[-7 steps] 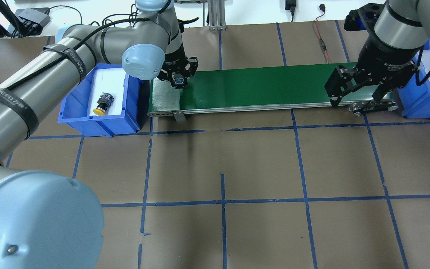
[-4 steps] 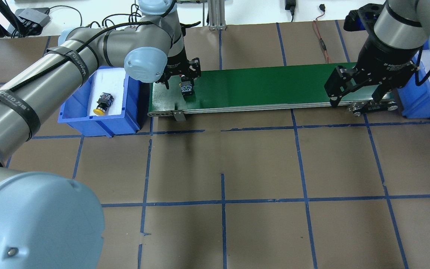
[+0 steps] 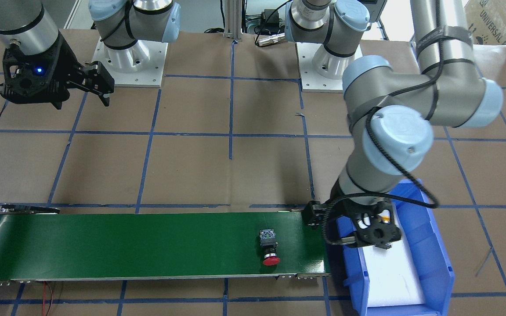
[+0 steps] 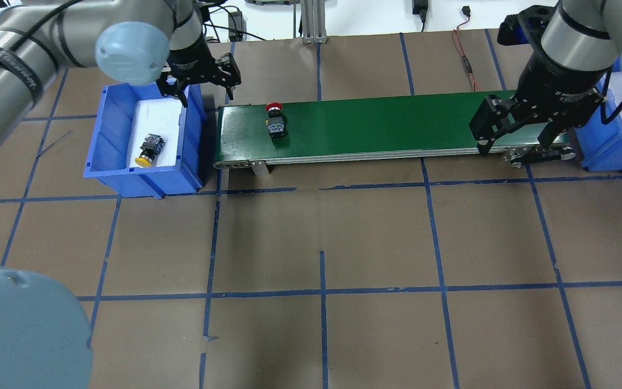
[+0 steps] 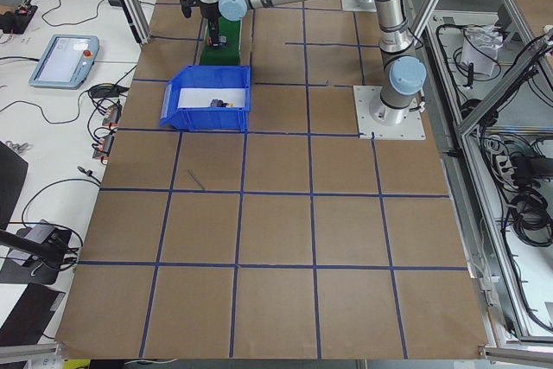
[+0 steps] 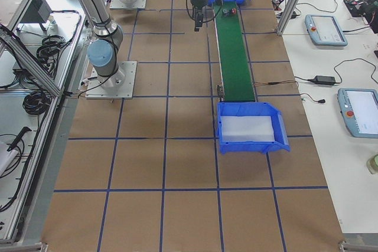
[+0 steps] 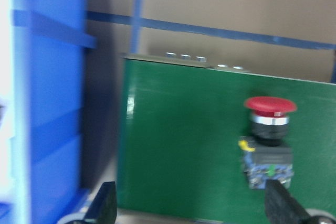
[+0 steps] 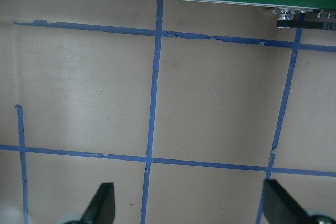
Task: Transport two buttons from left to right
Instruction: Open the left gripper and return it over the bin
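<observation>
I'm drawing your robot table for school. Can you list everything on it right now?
surface: brown paper table with blue tape squares; green conveyor belt along the far side
job's things: red button lying on the belt's left end; yellow button inside the left blue bin; right blue bin shows no button
clutter: nothing seen
grippers: left gripper open above the left bin's edge; right gripper open and empty by the belt's right end
cables: black cable looping over the left bin; red wire beyond the belt
surroundings: side benches with teach pendants
</observation>
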Available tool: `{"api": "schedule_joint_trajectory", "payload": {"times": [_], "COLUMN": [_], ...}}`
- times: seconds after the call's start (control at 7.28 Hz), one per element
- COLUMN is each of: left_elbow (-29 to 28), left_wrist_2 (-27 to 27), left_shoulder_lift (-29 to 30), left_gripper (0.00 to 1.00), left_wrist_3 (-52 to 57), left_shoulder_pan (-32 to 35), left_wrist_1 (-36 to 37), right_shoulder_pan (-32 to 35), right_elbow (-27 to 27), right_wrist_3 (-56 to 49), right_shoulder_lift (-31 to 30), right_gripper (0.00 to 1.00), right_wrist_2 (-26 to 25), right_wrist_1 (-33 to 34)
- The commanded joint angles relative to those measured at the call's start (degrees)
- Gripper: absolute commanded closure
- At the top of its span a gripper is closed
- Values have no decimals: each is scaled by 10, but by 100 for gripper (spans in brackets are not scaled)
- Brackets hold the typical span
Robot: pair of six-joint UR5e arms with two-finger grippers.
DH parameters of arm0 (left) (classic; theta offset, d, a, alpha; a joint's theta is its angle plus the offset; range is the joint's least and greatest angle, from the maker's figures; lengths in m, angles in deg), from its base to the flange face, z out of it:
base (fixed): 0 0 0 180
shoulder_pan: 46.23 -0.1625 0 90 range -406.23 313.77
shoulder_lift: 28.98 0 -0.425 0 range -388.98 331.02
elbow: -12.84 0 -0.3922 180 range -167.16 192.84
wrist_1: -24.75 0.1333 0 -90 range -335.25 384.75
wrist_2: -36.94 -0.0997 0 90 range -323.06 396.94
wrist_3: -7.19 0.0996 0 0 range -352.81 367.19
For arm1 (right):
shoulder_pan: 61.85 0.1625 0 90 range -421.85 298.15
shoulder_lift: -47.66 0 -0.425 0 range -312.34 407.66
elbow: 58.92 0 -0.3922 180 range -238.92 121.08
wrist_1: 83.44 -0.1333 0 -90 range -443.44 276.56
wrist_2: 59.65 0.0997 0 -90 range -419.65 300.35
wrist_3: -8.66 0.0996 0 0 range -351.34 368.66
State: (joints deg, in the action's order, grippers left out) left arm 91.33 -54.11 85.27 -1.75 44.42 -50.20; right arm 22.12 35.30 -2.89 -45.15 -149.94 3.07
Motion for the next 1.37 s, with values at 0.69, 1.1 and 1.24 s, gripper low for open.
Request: {"api": "schedule_joint_trajectory", "payload": {"times": [0.69, 1.1, 1.24], "left_elbow": [62, 107, 117], "left_wrist_2": [27, 22, 23], "left_shoulder_lift": [-4, -3, -3], "left_gripper": [0, 13, 13], "left_wrist_3": [221, 183, 182], "left_shoulder_pan": [-157, -144, -143], "left_wrist_1": [63, 96, 102], "right_shoulder_pan": [-1, -1, -1], "right_elbow": [2, 2, 2], "right_wrist_3": [-1, -1, -1], "right_shoulder_lift": [0, 0, 0], "right_gripper": [0, 0, 0], "right_wrist_2": [-1, -1, -1], "right_wrist_1": [1, 1, 1]}}
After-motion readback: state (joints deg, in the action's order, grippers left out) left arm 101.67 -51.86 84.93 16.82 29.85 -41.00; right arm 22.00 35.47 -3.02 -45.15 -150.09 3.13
